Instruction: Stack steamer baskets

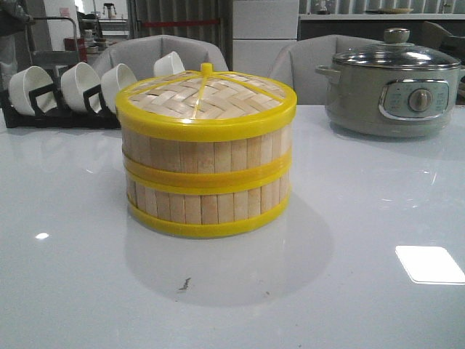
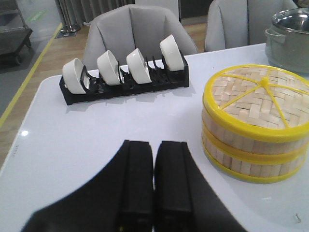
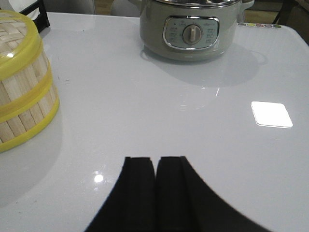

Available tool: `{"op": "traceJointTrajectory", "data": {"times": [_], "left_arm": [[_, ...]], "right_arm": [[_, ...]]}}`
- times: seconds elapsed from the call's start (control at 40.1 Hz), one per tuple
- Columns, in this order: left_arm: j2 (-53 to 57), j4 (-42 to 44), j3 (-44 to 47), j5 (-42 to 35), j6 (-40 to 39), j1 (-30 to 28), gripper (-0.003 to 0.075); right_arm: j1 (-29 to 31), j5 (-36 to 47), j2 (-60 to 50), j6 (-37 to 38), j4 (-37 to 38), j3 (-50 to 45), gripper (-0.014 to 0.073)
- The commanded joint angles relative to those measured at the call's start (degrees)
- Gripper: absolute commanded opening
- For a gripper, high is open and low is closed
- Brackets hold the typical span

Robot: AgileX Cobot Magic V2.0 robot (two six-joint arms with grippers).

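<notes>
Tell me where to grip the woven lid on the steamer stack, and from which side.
Take the lid by the small yellow knob at its centre, coming straight down from above. The lid sits flat on the two stacked steamer baskets, its yellow rim flush with the top basket, so a side pinch probably lacks purchase. The knob is slim; both grippers, left and right, would need to open first.

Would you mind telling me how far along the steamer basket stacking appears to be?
It looks finished. Done: the two steamer baskets sit one squarely on the other, capped by the woven lid. In hand: nothing; the left gripper and right gripper are both shut, empty and apart from the stack. Left: no other basket shows on the table, so apparently nothing.
</notes>
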State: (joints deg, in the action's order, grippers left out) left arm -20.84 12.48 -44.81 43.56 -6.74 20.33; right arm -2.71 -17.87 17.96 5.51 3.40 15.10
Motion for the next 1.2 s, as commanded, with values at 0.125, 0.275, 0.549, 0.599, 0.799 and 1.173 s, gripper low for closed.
{"op": "traceJointTrajectory", "data": {"times": [0.125,0.275,0.549,0.599,0.799,1.173], "left_arm": [[-1.03,-3.32,0.26,-16.15,-0.35,-2.52,0.0085],[-1.03,-10.21,6.16,-24.53,-0.35,-10.36,0.0085],[4.21,-14.61,18.95,-29.68,-0.35,-17.26,0.0085],[5.68,-14.61,22.03,-33.10,-0.25,-17.26,0.0085],[11.27,-14.61,35.12,-46.52,-0.25,-17.26,0.0085],[20.34,-13.22,45.25,-46.05,-0.25,-17.26,0.0085]], "right_arm": [[0.42,4.99,0.20,-0.61,0.80,1.70,0.0026],[0.42,4.99,0.20,-0.61,0.80,1.70,0.0026],[0.42,4.99,0.20,-0.61,0.80,1.70,0.0026],[0.42,4.99,0.20,-0.61,0.80,1.70,0.0026],[0.42,4.99,0.20,-0.61,0.80,1.70,0.0026],[0.42,4.99,0.20,-0.61,0.80,1.70,0.0026]]}}
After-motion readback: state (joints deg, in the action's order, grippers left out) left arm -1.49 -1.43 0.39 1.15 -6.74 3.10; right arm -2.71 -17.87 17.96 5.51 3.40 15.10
